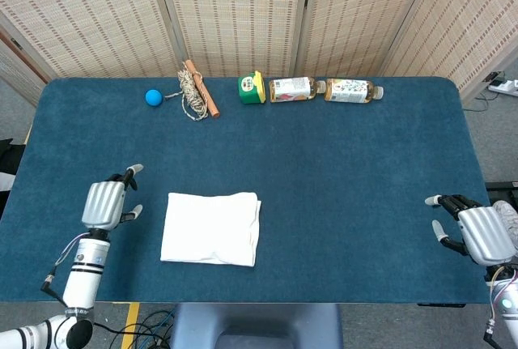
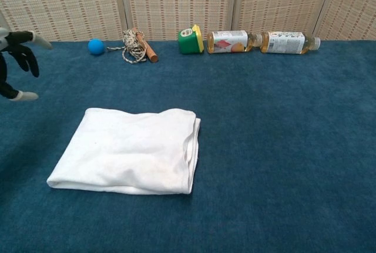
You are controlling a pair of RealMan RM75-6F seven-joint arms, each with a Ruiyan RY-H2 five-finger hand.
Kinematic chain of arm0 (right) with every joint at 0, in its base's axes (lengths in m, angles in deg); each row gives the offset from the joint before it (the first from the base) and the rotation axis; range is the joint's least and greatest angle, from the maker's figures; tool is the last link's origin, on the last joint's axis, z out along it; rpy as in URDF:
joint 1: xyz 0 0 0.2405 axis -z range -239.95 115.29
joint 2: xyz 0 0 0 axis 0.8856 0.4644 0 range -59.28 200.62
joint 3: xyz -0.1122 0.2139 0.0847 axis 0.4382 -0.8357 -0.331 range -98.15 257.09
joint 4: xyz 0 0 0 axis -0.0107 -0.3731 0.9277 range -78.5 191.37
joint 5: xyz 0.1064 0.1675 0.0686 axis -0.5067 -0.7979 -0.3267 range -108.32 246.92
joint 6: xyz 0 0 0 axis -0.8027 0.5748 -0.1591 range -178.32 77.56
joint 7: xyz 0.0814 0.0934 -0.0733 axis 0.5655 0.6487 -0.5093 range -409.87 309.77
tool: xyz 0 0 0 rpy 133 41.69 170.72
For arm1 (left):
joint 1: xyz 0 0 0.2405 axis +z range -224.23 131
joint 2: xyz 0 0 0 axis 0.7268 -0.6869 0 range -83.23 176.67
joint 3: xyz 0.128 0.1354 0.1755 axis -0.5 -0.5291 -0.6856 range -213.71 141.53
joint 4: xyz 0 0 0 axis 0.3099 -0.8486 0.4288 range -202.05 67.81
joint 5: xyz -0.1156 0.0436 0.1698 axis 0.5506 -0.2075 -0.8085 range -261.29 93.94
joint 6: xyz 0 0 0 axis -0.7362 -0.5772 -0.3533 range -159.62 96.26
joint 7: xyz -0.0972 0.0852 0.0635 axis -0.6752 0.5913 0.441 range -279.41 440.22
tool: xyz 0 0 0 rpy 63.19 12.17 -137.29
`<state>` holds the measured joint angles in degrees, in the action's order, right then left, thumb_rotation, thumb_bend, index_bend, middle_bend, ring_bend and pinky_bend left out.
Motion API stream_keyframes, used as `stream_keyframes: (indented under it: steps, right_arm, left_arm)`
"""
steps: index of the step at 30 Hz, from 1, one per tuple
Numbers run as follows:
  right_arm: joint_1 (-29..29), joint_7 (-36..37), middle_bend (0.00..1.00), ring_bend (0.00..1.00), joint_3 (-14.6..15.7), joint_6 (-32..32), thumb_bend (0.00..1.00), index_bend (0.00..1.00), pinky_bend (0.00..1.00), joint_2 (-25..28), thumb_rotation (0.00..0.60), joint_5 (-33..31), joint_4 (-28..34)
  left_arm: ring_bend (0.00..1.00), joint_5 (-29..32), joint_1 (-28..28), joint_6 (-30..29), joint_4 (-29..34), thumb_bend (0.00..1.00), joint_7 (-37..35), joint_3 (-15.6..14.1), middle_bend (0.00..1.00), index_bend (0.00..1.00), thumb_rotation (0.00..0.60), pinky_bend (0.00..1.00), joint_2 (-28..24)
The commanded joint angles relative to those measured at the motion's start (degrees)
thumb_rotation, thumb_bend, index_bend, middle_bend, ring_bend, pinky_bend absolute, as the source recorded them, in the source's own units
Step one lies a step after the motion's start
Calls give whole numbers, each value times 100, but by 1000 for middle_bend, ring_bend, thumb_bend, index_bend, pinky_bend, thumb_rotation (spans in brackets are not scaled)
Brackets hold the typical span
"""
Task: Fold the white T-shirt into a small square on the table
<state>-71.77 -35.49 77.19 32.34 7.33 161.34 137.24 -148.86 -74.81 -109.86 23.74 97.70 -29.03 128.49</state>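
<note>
The white T-shirt lies folded into a flat squarish pad (layered edges at its right); front-left of the table.

white T-shirt, dark teal table, blue ball, seemingly green-yellow container
</note>
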Motion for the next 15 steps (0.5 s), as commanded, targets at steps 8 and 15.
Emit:
stream_keyframes:
  steps: [8,15]
  right_arm:
    - [94,-103,122,99,81,16,486,108,195,-20,600,-71,-62]
    - [223,-177,122,99,137,33,487,100,195,-8,600,-193,38]
  left_arm:
    - [304,-797,1108,-924,-111,218,-1037,-564,374,188,600,459,-498]
    - [304,-1462,1630,-1443,-325,218,-1472,-876,374,190,600,446,-663]
